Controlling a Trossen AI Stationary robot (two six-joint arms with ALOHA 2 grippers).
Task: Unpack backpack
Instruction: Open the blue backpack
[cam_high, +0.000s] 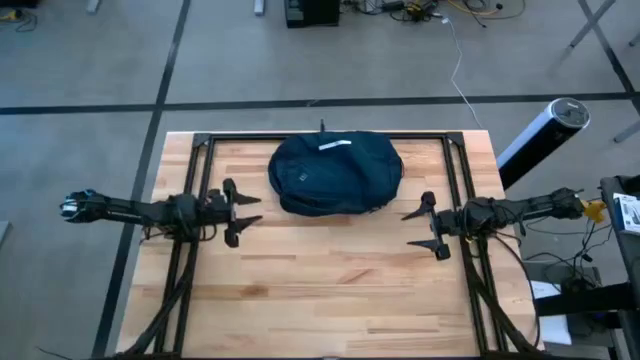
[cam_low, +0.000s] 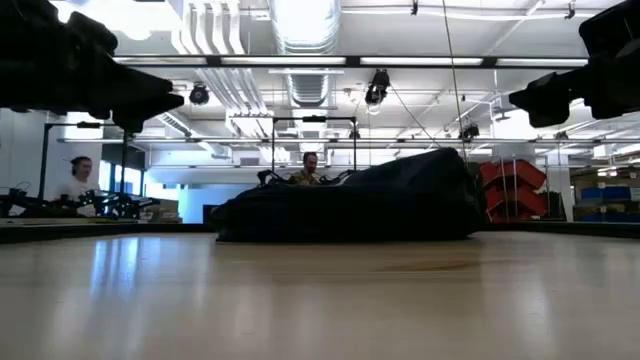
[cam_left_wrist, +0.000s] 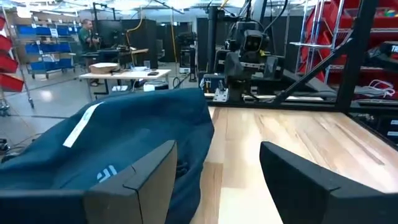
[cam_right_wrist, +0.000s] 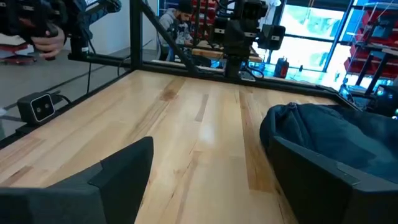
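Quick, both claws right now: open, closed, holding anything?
Left claw: open, empty, beside the backpack.
Right claw: open, empty, on the backpack's other side.

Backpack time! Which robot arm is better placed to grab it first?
Probably left. The left gripper, open, sits closer to the backpack than the right gripper, also open, which is a bit farther away.

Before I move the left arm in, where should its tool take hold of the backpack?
Probably the backpack's near edge on the left tool's side, coming in low: the bag lies slumped and closed, so loose fabric there should pinch easily. No handle or zipper pull shows clearly.
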